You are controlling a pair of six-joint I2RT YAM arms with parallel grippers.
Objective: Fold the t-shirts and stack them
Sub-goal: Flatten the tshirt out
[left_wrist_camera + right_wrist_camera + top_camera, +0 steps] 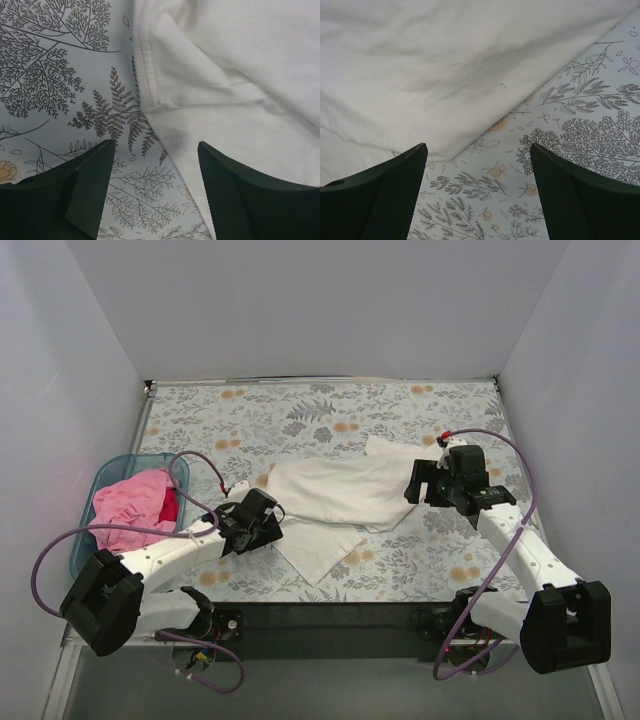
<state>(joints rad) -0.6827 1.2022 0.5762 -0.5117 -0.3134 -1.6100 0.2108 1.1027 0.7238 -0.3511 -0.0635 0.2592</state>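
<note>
The left claw (155,167) stood partly open and held nothing. Between its fingers was the printed table (60,75), and just above them, in the middle of that view, a stitched edge of the white shirt (225,75) met a fold. The right claw (477,160) was wide open and empty. A folded corner of the same shirt lay just above the gap, toward the upper left of its view.

From above, the white shirt lay in the middle of the table between the two claws. It was partly folded, with one flap hanging toward the lower middle of the frame. Its long axis ran about left to right, slightly rising to the right. I could not tell where the collar was, so I could not say which end was the top.

The pink shirt (135,502) was crumpled in the teal basket (108,472) at the left edge, well apart from the white one.

The cloth looked light, soft and limp. I judged that it would sag and wrinkle when lifted and would keep no shape by itself. The good places to pinch seemed to be the stitched edge near the left claw and the folded corner near the right claw, where the layers are thicker.
</note>
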